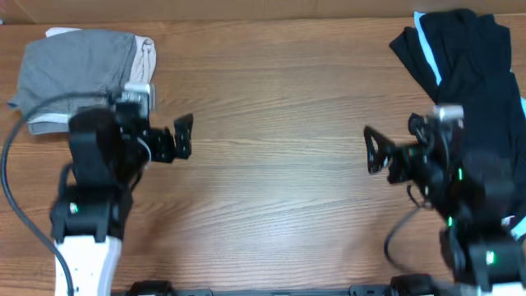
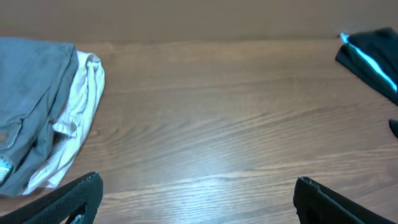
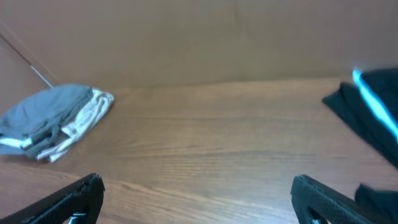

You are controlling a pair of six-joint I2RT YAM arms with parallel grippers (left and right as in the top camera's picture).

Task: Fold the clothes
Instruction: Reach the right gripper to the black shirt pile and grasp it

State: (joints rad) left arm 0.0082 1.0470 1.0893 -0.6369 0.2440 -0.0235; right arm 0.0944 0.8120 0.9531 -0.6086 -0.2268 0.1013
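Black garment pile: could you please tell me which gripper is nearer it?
Right. The right gripper is beside the black garment pile; the left gripper is across the table.

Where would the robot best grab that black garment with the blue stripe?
On the black garment, likely the loose edge by the light-blue stripe, which faces the middle of the table. The right gripper, open and nearest, could come from that side and pinch it from above.

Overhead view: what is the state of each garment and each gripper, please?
grey garment: folded, lying on top of the white garment.
white garment: folded, mostly covered, only its edge showing.
black clothes: loose rumpled heap, not yet folded.
left gripper: open, holding nothing.
right gripper: open, holding nothing.
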